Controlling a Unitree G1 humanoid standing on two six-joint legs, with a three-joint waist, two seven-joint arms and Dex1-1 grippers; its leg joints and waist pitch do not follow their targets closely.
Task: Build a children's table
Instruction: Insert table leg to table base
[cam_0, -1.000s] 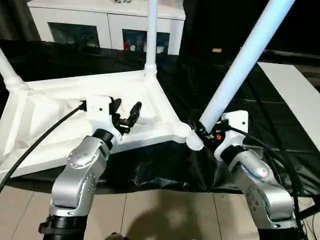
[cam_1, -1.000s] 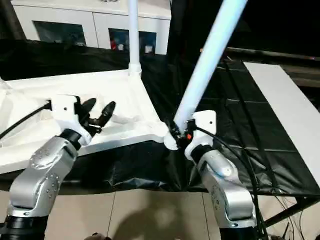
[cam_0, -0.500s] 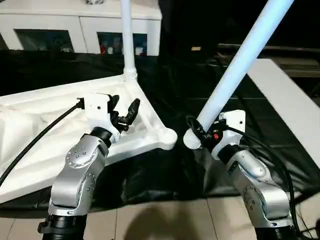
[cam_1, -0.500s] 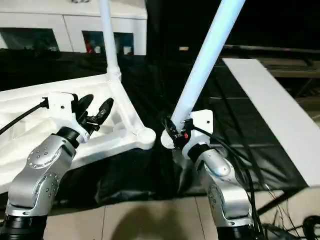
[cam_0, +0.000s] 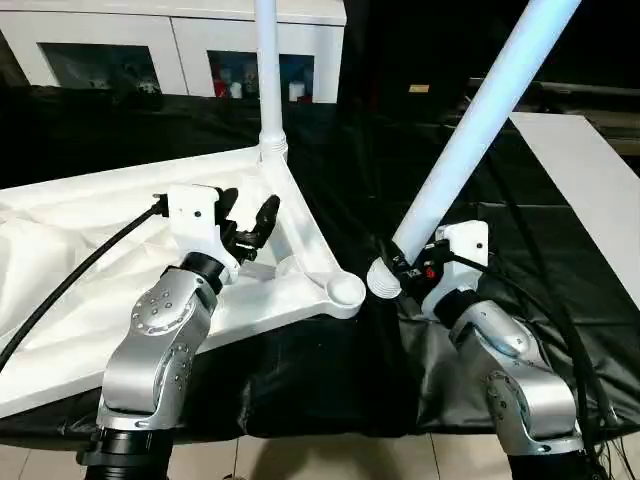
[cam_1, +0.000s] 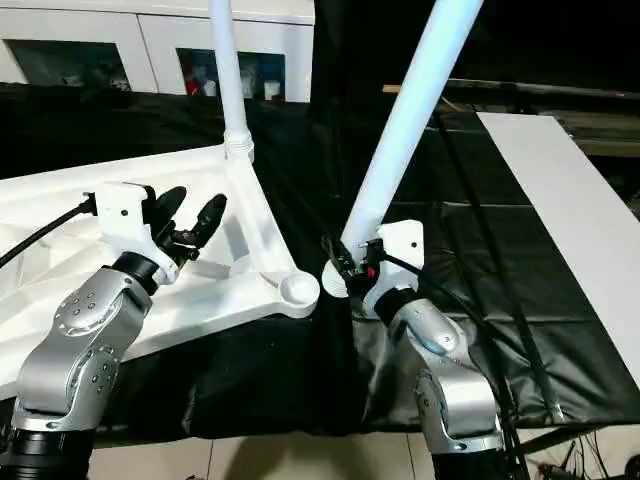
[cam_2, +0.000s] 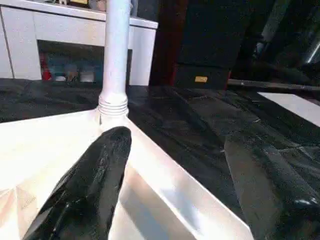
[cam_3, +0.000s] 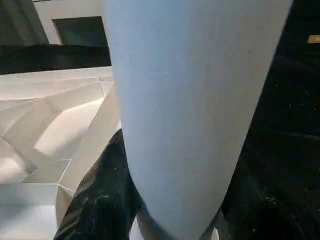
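**Silver arms, black fingers**

Both forearms are rounded silver-grey shells joined by black rings at the joints. Each wrist carries a boxy white housing. The left tool (cam_0: 247, 226) has two glossy black tapered fingers (cam_2: 90, 185); a thick black cable runs from its housing. The right tool (cam_0: 395, 270) shows small red-orange details, with thin black cables looping alongside.

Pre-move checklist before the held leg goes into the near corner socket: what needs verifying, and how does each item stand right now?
1. Right gripper clamped on the held leg: ok.
2. Near corner socket empty and facing up: ok.
3. Leg's end over the socket: not ok, it sits just beside it.
4. Leg upright: not ok, it leans.
5. Left gripper steadying the tabletop: not ok, open, holding nothing.
6. Far leg fully seated: cannot tell.
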